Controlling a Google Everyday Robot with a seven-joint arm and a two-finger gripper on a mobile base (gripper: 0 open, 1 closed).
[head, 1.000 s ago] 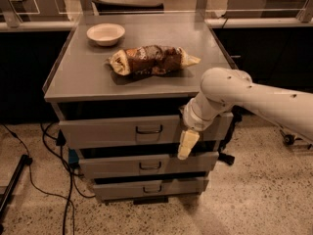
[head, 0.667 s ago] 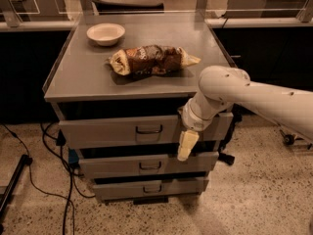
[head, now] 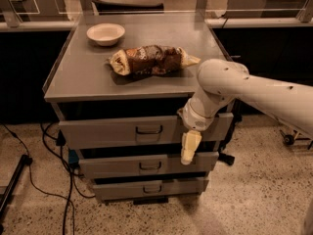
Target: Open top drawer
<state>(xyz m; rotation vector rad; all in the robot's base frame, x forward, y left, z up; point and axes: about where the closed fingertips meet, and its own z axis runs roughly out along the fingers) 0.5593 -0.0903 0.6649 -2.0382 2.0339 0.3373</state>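
Note:
The top drawer [head: 112, 131] is the widest of three grey metal fronts under the cabinet top, with a small dark loop handle [head: 149, 129] at its centre. My gripper [head: 190, 148] hangs pointing down in front of the right part of the top drawer, its pale tip reaching over the gap above the middle drawer [head: 112, 165]. It is to the right of the handle and apart from it. My white arm [head: 254, 89] comes in from the right.
A white bowl [head: 105, 34] and a brown snack bag [head: 151, 60] lie on the grey cabinet top [head: 73, 77]. The narrowest drawer [head: 122, 190] is lowest. Cables [head: 54, 146] trail on the speckled floor at left. A dark counter runs behind.
The arm has barely shifted; the gripper stays in front of the right side of the top drawer. The drawers have not moved.

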